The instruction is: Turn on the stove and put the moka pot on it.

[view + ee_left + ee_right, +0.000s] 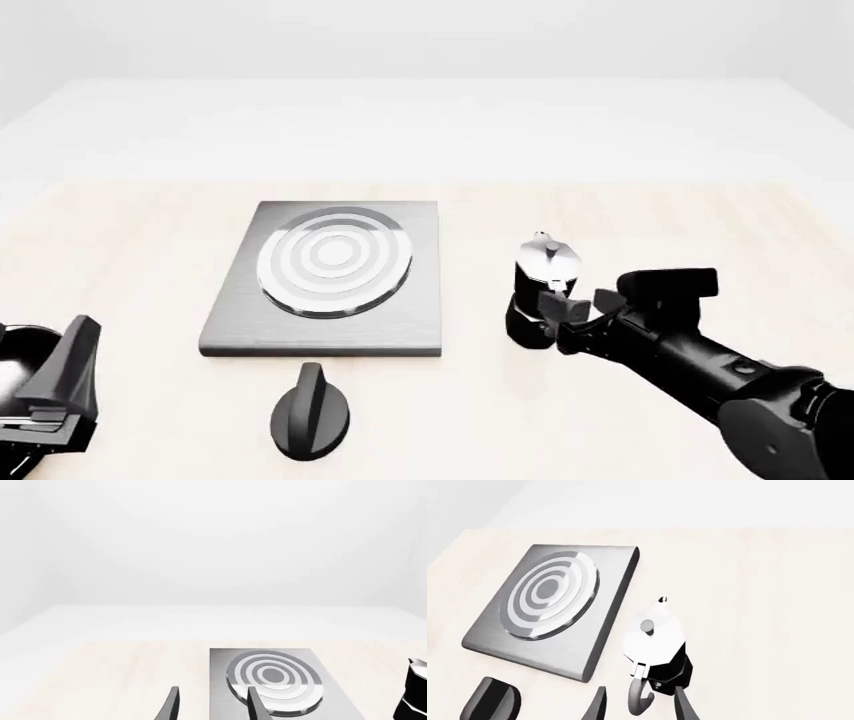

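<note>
The stove (pixel 400 300) is a flat grey slab with a ringed round burner (pixel 334 262), lying left of centre. Its black oval knob (pixel 311 412) stands apart on the table in front of it. The moka pot (pixel 542 285), black below and silver on top, stands upright on the table right of the slab. My right gripper (pixel 561 318) is at the pot's near side. In the right wrist view that gripper (pixel 640 707) is open, with the pot's handle (pixel 639 700) between its fingers, untouched. My left gripper (pixel 213 707) is open and empty, low at the near left (pixel 74 350).
The light wooden tabletop (pixel 667 215) ends at a white far edge. In the left wrist view the stove (pixel 333 700) lies ahead and the moka pot (pixel 417 692) shows at the picture's edge. The right wrist view also shows the knob (pixel 490 700).
</note>
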You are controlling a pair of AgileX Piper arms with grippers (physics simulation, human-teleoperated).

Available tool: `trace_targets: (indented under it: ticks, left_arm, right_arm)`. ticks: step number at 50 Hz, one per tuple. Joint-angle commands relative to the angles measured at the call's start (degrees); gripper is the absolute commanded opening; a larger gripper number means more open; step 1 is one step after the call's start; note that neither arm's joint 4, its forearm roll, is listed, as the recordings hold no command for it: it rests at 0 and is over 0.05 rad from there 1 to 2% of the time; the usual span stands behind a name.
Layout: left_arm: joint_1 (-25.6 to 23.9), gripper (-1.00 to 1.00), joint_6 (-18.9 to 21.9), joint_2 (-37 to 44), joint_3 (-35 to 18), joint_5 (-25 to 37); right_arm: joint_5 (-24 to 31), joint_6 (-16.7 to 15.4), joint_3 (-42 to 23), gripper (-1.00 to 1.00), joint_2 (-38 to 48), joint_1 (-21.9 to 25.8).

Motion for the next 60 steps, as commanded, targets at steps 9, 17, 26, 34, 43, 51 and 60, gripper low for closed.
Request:
trace_targets:
  ticks: [9, 17, 26, 34, 43, 51, 60]
  left_arm:
    - [0.10, 1.00, -0.35, 2.35, 0.04, -1.92]
    - [-0.03, 1.00, -0.46, 3.24, 0.05, -2.67]
    - [0.06, 1.00, -0.81, 3.70, 0.05, -3.06]
    - [0.16, 1.00, -1.10, 4.10, 0.05, -3.47]
    - [0.23, 1.00, -1.21, 3.95, 0.05, -3.38]
    - [0.16, 1.00, -1.17, 3.20, 0.05, -2.76]
    - [-0.27, 1.00, -1.20, 1.31, 0.05, -1.16]
  right_arm:
    - [-4.90, 2.02, -0.43, 1.00, 6.69, 1.62]
    - [-6.55, 2.38, -0.60, 1.00, 9.20, 2.02]
    - [-9.01, 3.49, -0.08, 1.00, 12.00, 2.52]
    - [-10.95, 4.96, 0.42, 1.00, 14.13, 3.26]
    - [-11.77, 5.73, 1.45, -1.00, 13.99, 2.89]
    - [-4.42, 4.69, 1.92, -1.00, 5.66, 1.42]
    - [14.88, -0.83, -1.38, -1.00, -9.90, 0.22]
